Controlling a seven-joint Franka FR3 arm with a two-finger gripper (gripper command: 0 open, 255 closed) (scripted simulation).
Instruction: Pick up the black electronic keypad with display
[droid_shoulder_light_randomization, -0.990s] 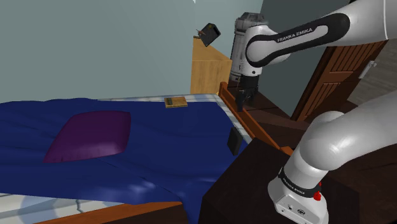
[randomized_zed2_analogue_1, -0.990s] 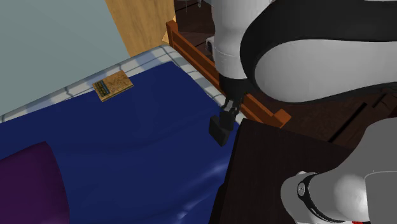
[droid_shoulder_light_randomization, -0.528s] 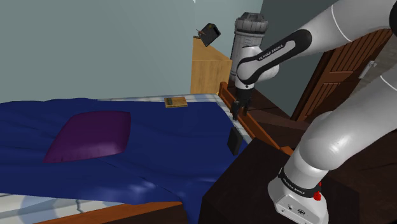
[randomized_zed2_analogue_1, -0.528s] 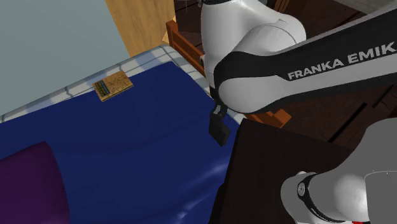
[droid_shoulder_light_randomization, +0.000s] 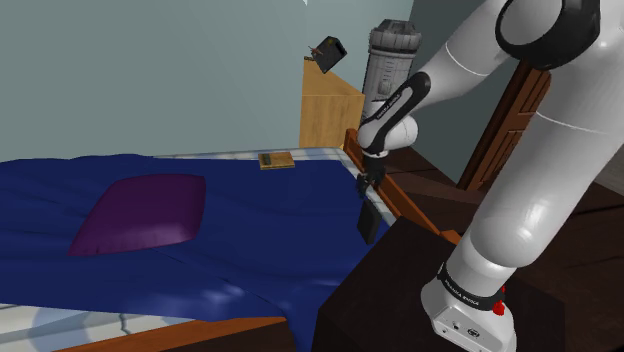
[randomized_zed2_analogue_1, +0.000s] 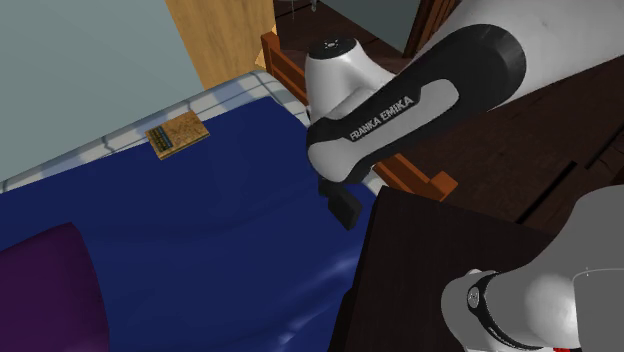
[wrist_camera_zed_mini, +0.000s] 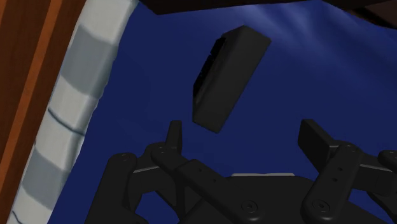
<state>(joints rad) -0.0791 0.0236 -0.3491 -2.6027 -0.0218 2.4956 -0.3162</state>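
Hovering over the bed (droid_shoulder_light_randomization: 250, 230), the hand (wrist_camera_zed_mini: 243, 130) is spread wide and holds nothing. Black keypad (wrist_camera_zed_mini: 226, 76) stands tilted on edge at the bed's side, just beyond the fingers. Judgement: lower straight, straddle the slab's thin faces, close before it tips. Grey wall (droid_shoulder_light_randomization: 150, 70) behind the bed; purple pillow (droid_shoulder_light_randomization: 140, 212) mid-bed; tan book (droid_shoulder_light_randomization: 276, 160) at the bed's far edge.

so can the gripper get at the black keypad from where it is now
Probably yes: the gripper is open with the keypad ahead on the blue bedcover, nothing between them. It lies nearer one finger, so a shift may help.
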